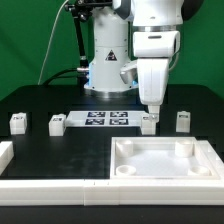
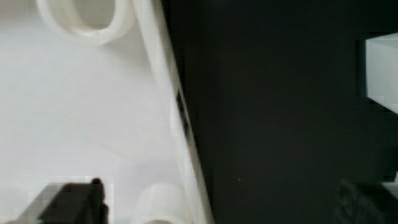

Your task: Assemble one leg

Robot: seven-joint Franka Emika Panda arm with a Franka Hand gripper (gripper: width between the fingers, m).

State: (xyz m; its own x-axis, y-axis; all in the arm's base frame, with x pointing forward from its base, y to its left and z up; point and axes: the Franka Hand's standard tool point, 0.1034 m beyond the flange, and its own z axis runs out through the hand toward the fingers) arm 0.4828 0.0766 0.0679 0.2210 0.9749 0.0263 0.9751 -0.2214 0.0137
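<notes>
My gripper (image 1: 150,108) hangs with its fingers spread apart, close by the leg (image 1: 148,124) just off the marker board (image 1: 105,118), on the exterior view's right.

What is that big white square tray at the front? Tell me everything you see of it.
The white tray looks like smooth plastic: square, shallow, with a raised rim and round sockets in its corners. It lies flat, open side up, on the black table, toward the exterior view's right. Nothing lies in it.
</notes>
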